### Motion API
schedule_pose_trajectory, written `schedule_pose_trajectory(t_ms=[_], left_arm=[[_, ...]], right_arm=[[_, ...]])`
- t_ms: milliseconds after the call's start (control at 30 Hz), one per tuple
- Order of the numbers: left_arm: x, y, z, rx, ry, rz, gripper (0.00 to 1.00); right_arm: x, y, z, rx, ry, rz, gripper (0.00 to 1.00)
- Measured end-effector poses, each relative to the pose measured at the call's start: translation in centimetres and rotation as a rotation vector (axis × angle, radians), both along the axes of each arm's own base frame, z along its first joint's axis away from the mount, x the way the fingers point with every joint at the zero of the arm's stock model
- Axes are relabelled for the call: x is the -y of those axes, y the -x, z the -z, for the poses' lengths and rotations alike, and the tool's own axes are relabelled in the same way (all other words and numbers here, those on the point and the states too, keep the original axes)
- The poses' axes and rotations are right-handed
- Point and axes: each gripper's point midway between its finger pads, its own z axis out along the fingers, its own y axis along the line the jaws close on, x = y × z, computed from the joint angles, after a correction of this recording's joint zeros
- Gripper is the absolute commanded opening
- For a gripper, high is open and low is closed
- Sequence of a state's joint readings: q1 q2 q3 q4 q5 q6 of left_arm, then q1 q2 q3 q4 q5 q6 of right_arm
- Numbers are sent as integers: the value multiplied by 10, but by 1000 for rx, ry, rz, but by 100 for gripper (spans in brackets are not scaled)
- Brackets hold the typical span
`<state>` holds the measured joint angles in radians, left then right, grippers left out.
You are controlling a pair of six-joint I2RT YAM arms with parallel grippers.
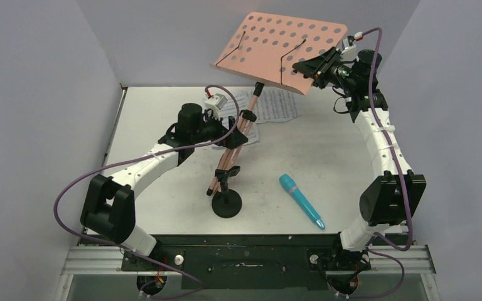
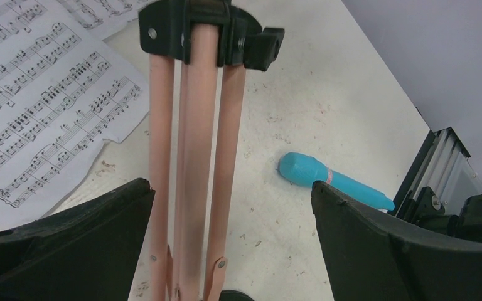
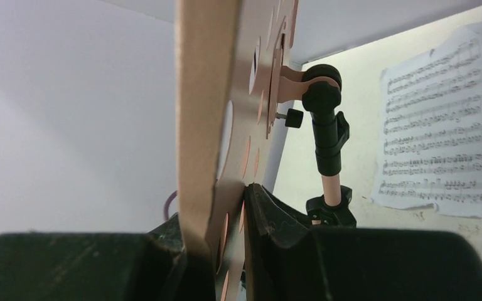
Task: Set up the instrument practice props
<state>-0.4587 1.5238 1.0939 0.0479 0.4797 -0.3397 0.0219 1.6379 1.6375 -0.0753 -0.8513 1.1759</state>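
The pink music stand's perforated tray is held high at the back. My right gripper is shut on the tray's right edge, seen edge-on in the right wrist view. Its folded tripod legs slant down toward the black round-based mic stand. My left gripper is open around those legs, which lie close to the left finger. Two sheet-music pages lie flat behind the stand. The teal microphone lies on the table at the front right.
The white table is walled by grey panels on the left, back and right. A black rail with both arm bases runs along the near edge. Purple cables loop off each arm. The stand's pole and black clamp show past the right fingers.
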Motion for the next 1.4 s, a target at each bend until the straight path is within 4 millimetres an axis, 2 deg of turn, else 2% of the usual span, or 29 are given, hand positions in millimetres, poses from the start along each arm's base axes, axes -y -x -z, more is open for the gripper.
schedule_pose_trajectory(t_ms=[167, 267, 367, 567, 733, 933, 1033, 1133, 1267, 1400], left_arm=[[7, 0, 20, -39, -30, -1, 97], [6, -4, 24, -40, -44, -24, 100], [5, -8, 28, -42, -58, -46, 91], [2, -14, 39, -55, -81, -76, 91], [-1, -18, 42, -51, -95, -104, 94], [-3, -23, 42, -38, -102, -131, 91], [-3, -25, 43, -36, -101, -133, 75], [-1, -26, 42, -28, -95, -123, 66], [1, -27, 41, -12, -90, -112, 49], [4, -25, 41, 9, -99, -77, 29]], right_arm=[[-10, 7, -23, 90, -16, -36, 5], [-11, 9, -34, 121, -19, -39, 5], [-11, 10, -40, 146, -22, -41, 5], [-12, 11, -44, 157, -28, -50, 5], [-15, 14, -48, 163, -31, -58, 5], [-18, 15, -51, 173, -36, -66, 5], [-18, 16, -51, 167, -42, -68, 5], [-20, 16, -52, 161, -49, -71, 5], [-22, 18, -52, 157, -53, -81, 5], [-23, 19, -53, 164, -54, -88, 5]])
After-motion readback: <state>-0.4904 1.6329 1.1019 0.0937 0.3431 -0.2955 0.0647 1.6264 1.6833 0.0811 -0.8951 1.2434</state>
